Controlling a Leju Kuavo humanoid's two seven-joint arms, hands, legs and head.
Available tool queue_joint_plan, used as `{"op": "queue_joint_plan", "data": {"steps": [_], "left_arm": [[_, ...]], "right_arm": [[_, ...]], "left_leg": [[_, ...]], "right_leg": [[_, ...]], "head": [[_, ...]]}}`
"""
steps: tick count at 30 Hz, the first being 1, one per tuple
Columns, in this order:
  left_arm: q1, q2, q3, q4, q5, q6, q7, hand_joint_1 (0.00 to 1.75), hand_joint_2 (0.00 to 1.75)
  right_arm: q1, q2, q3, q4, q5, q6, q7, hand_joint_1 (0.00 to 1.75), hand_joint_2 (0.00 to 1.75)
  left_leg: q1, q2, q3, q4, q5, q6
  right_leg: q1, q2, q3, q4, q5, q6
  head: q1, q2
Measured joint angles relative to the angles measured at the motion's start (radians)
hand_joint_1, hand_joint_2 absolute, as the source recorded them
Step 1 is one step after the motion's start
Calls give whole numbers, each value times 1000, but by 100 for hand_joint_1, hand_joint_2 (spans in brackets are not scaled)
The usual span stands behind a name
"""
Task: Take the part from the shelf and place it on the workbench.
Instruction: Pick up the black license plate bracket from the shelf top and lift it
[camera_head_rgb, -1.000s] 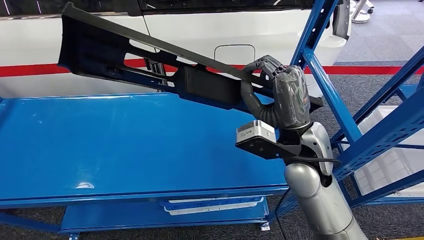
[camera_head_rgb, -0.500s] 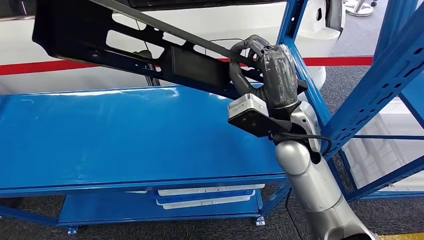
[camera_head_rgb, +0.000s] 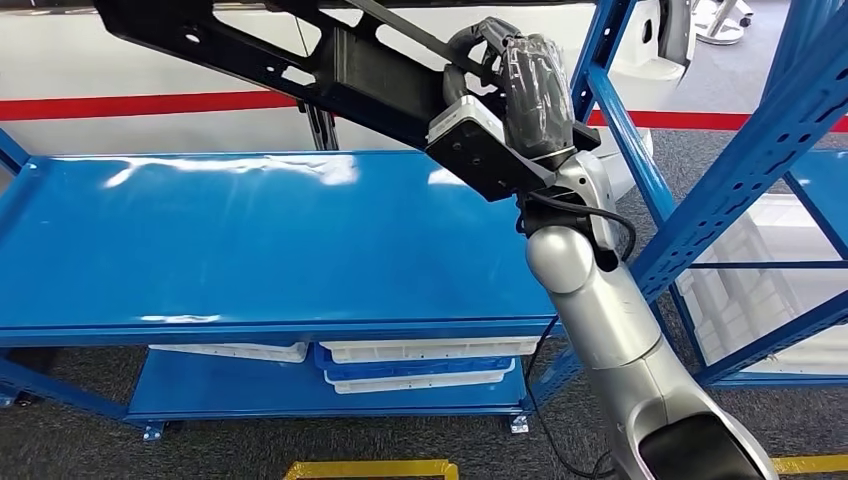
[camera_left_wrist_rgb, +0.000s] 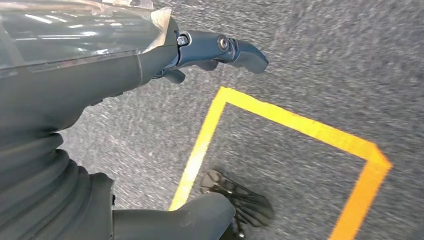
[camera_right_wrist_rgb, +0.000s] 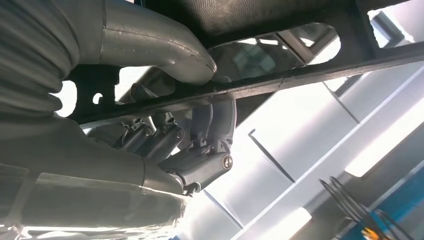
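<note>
A long black plastic part (camera_head_rgb: 330, 62) with cut-out openings hangs slanted above the blue workbench (camera_head_rgb: 250, 240), its left end high near the picture's top. My right hand (camera_head_rgb: 510, 75) grips the part near its right end. In the right wrist view the fingers (camera_right_wrist_rgb: 200, 135) curl around a thin black bar of the part (camera_right_wrist_rgb: 320, 70) with the thumb (camera_right_wrist_rgb: 160, 47) pressed on the other side. My left hand (camera_left_wrist_rgb: 210, 47) hangs over grey floor, fingers apart and holding nothing.
Blue shelf uprights (camera_head_rgb: 740, 150) stand close on the right of my right arm. White and blue trays (camera_head_rgb: 410, 365) lie on the workbench's lower shelf. A white car body with a red stripe (camera_head_rgb: 150, 103) is behind. Yellow floor tape (camera_left_wrist_rgb: 280, 120) marks the grey carpet.
The whole scene has shifted as the camera moved. My right hand has lifted the part higher in the picture, its left end now near the top edge.
</note>
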Motion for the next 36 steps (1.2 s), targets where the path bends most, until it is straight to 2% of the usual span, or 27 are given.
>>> {"op": "queue_joint_plan", "data": {"steps": [1, 3, 5, 6, 8, 9, 10, 12, 13, 14, 15, 16, 17, 19, 20, 21, 23, 24, 26, 28, 29, 30, 31, 32, 33, 35, 36], "left_arm": [[0, 0, 0, 0, -2, -1, 0, 0, 175], [0, -1, 0, 0, -5, -1, 1, 0, 175], [0, -1, 0, 0, -6, -2, 1, 0, 175], [0, -1, 0, 0, -6, -2, 1, 0, 175], [1, -1, 0, 0, -10, -2, 1, 0, 175], [2, -1, 0, 0, -14, -2, 2, 0, 175], [2, -1, 0, 0, -18, -3, 2, 0, 175], [2, -2, -1, 0, -25, -6, 3, 0, 175], [2, -2, -1, 0, -29, -7, 4, 0, 175], [2, -2, -1, 0, -31, -9, 5, 0, 175], [2, -2, -1, 0, -32, -10, 5, 0, 175], [2, -2, -1, 0, -33, -11, 6, 0, 175], [2, -2, -1, 0, -33, -11, 7, 0, 175], [0, -2, -1, 0, -33, -11, 9, 0, 175], [-1, -2, -1, 0, -33, -10, 10, 0, 175], [-1, -2, -1, 0, -33, -9, 11, 0, 175], [-1, -2, -1, 0, -33, -8, 13, 0, 175], [-2, -2, -1, 0, -33, -7, 14, 0, 175], [-3, -3, 0, 0, -33, -7, 15, 0, 175], [-3, -3, 0, 0, -33, -7, 15, 0, 175], [-3, -3, 0, 0, -33, -7, 15, 0, 175], [-3, -3, 0, 0, -33, -7, 15, 0, 175], [-3, -3, 0, 0, -33, -8, 15, 0, 175], [-3, -4, 0, 0, -33, -8, 15, 0, 175], [-3, -4, 0, 0, -34, -9, 15, 0, 175], [-3, -5, 0, 0, -35, -10, 15, 0, 175], [-3, -5, 0, 0, -36, -11, 15, 0, 175]], "right_arm": [[4, -2, -4, 0, -3, -1, 0, 175, 175], [7, -5, -9, 0, -7, -1, 0, 175, 175], [9, -6, -12, 0, -9, -2, -1, 175, 175], [10, -6, -13, 0, -9, -3, -1, 175, 175], [13, -8, -15, 0, -9, -5, -2, 175, 175], [15, -8, -15, -1, -9, -7, -2, 175, 175], [17, -9, -16, -3, -9, -10, -2, 175, 175], [25, -10, -18, -11, -9, -15, -2, 175, 175], [31, -12, -20, -17, -9, -17, -2, 175, 175], [39, -13, -22, -23, -9, -18, -2, 175, 175], [49, -15, -24, -29, -9, -18, -2, 175, 175], [58, -16, -26, -35, -9, -18, -2, 175, 175], [66, -18, -29, -42, -10, -18, -2, 175, 175], [76, -19, -33, -58, -14, -18, -2, 175, 175], [78, -19, -34, -65, -17, -18, -2, 175, 175], [79, -18, -35, -71, -20, -17, -2, 175, 175], [79, -16, -35, -78, -27, -13, -1, 175, 175], [79, -15, -36, -79, -31, -10, 0, 175, 175], [77, -15, -38, -80, -35, -3, 2, 175, 175], [77, -16, -39, -80, -38, 2, 6, 175, 175], [77, -16, -40, -79, -41, 4, 6, 175, 175], [77, -17, -41, -78, -43, 6, 7, 175, 175], [76, -17, -41, -77, -46, 8, 7, 175, 175], [75, -17, -41, -75, -48, 10, 7, 175, 175], [73, -17, -41, -74, -50, 12, 7, 175, 175], [65, -13, -41, -72, -52, 15, 7, 175, 175], [61, -11, -41, -71, -52, 16, 7, 175, 175]], "left_leg": [[1, 0, -11, 2, 8, -3], [1, 1, -31, 10, 19, -13], [-2, 2, -44, 20, 28, -25], [-3, 1, -49, 23, 33, -30], [-2, 0, -57, 28, 39, -40], [1, -2, -64, 38, 26, -44], [3, -4, -76, 62, -4, -49], [7, -6, -112, 172, -100, -60], [8, -7, -129, 239, -139, -64], [9, -7, -137, 292, -159, -67], [11, -7, -132, 316, -157, -69], [14, -7, -107, 300, -137, -70], [16, -7, -63, 248, -110, -69], [19, -13, 38, 103, -87, -67], [17, -17, 70, 52, -89, -64], [14, -21, 83, 27, -95, -60], [9, -20, 77, 18, -84, -42], [8, -17, 70, 15, -73, -30], [8, -12, 47, 7, -46, -8], [4, -10, 19, 7, -24, 1], [1, -9, 5, 8, -13, 2], [-1, -9, -9, 9, -2, 3], [-3, -9, -23, 9, 9, 3], [-5, -9, -36, 10, 19, 2], [-7, -9, -46, 11, 29, 0], [-12, -10, -60, 14, 45, -8], [-13, -10, -64, 14, 54, -12]], "right_leg": [[-3, 0, 32, -32, 16, 13], [-8, -3, 135, -175, 45, 27], [-3, -3, 200, -278, 48, 19], [0, -2, 205, -291, 45, 11], [-4, -2, 193, -291, 55, -6], [-9, -2, 187, -292, 63, -18], [-13, -3, 179, -293, 71, -30], [-13, -5, 158, -293, 90, -47], [-12, -5, 146, -293, 99, -50], [-11, -5, 135, -292, 108, -50], [-11, -5, 125, -291, 116, -48], [-12, -5, 116, -291, 123, -44], [-12, -4, 107, -289, 130, -40], [-12, -3, 94, -285, 142, -28], [-11, -3, 91, -285, 148, -21], [-9, -3, 89, -286, 155, -13], [-7, -3, 86, -291, 168, 3], [-6, -3, 78, -286, 163, 6], [-4, -3, 46, -224, 103, -4], [-4, -2, 9, -97, 17, -19], [-4, -2, -1, -37, -7, -18], [-3, -2, 3, -2, -12, -12], [-2, -2, 22, 0, 0, -3], [0, -2, 58, -33, 20, 4], [3, -2, 111, -99, 37, 5], [12, -3, 217, -250, 35, -7], [16, -3, 247, -301, 27, -13]], "head": [[0, 0], [0, 0], [-1, 0], [-1, 0], [0, 0], [-1, 0], [-2, 0], [-5, 0], [-6, 0], [-6, 0], [-7, 0], [-7, 0], [-7, 0], [-7, 0], [-6, 0], [-7, 0], [-6, 0], [-7, 0], [-4, 0], [-2, 0], [-1, 0], [-1, 0], [0, 0], [-1, 0], [0, 0], [-2, 0], [-2, 0]]}}
